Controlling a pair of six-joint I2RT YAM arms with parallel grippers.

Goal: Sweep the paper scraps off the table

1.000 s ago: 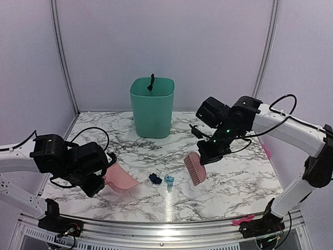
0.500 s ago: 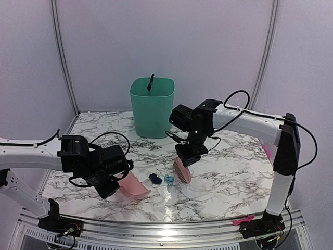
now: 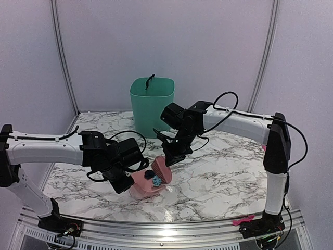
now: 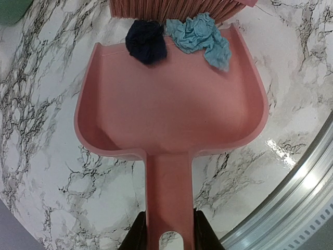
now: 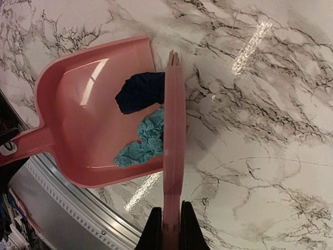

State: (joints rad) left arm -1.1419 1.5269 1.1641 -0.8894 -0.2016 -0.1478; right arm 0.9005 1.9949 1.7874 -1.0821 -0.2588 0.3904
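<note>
The dustpan (image 3: 141, 183) and brush (image 3: 162, 170) have come together at the middle of the table (image 3: 229, 177).
The left gripper (image 4: 167, 232) has carried the pink dustpan rightward from the table's left side, and the right gripper (image 5: 169, 226) has swung the pink brush leftward to the pan's open edge. The dark navy scrap (image 4: 146, 42) and light-blue scrap (image 4: 200, 37), earlier on bare marble between the two tools, now sit just inside the pan's mouth against the bristles.
</note>
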